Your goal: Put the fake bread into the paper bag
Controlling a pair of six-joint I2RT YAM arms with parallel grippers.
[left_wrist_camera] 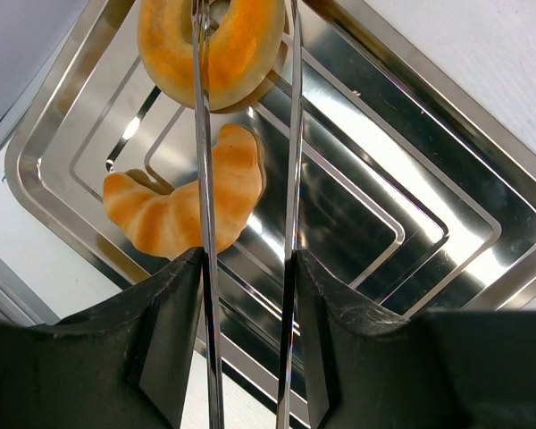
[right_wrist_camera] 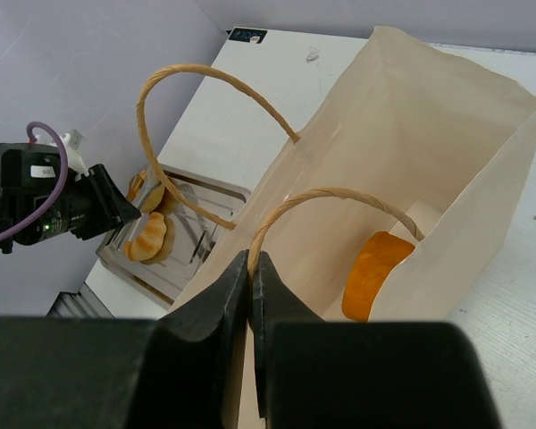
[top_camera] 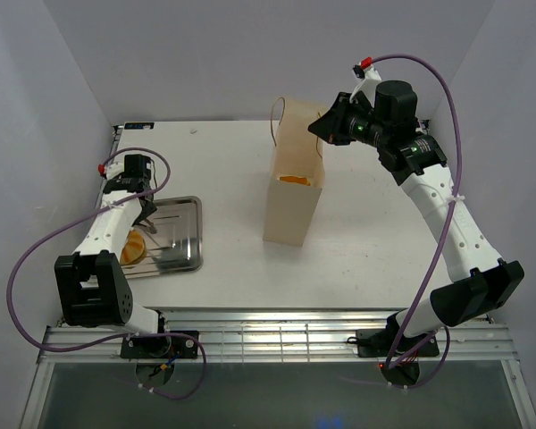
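Observation:
The paper bag stands upright mid-table, with one orange fake bread inside. My right gripper is shut on one of the bag's string handles. My left gripper is part open around long metal tweezers above the silver tray. The tweezer blades straddle a ring-shaped fake bread; their tips run out of view. A croissant-shaped fake bread lies in the tray beside the left blade.
The tray lies at the table's left, near the left wall. The left arm shows in the right wrist view beyond the bag. Purple cables loop around both arms. Grey walls close in the table.

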